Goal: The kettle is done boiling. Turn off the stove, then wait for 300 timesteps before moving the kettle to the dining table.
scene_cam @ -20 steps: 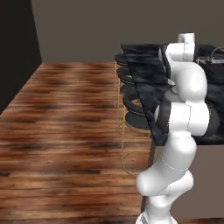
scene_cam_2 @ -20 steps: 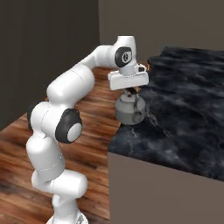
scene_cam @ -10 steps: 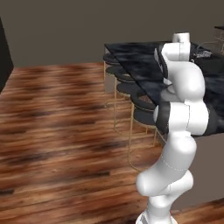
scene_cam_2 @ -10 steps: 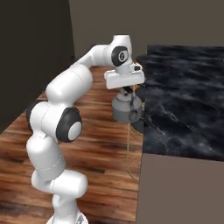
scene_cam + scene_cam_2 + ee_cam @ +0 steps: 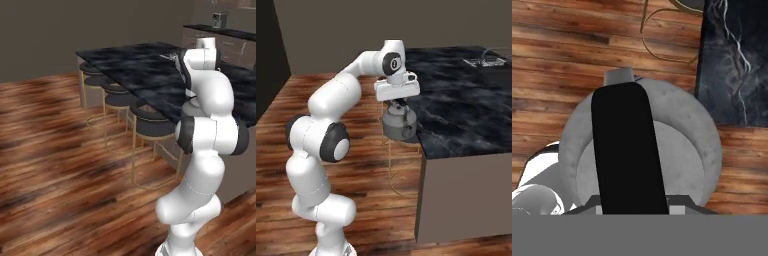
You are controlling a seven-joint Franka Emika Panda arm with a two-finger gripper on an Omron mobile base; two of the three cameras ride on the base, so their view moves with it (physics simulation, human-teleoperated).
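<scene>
My gripper (image 5: pixel 397 103) is shut on the dark arched handle (image 5: pixel 627 150) of the kettle (image 5: pixel 400 123). The small silver-grey kettle hangs upright in the air, just off the near left corner of the dining table (image 5: pixel 456 100). In the hand view the kettle's round body (image 5: pixel 694 140) sits over wood floor, with the black marble table corner (image 5: pixel 732 60) up and to the right. In the left base view the dining table (image 5: pixel 135 65) stretches away behind my arm. The stove is out of view.
Round dark stools (image 5: pixel 150 125) on thin gold legs stand along the table's left side, one gold leg ring (image 5: pixel 662 45) close to the kettle. Open wood floor (image 5: pixel 50 150) lies to the left. A far wall counter holds a small appliance (image 5: pixel 219 20).
Both base views have shifted as the base moved, so the table now appears turned. The kettle stays in the shut gripper at the same height by the table corner.
</scene>
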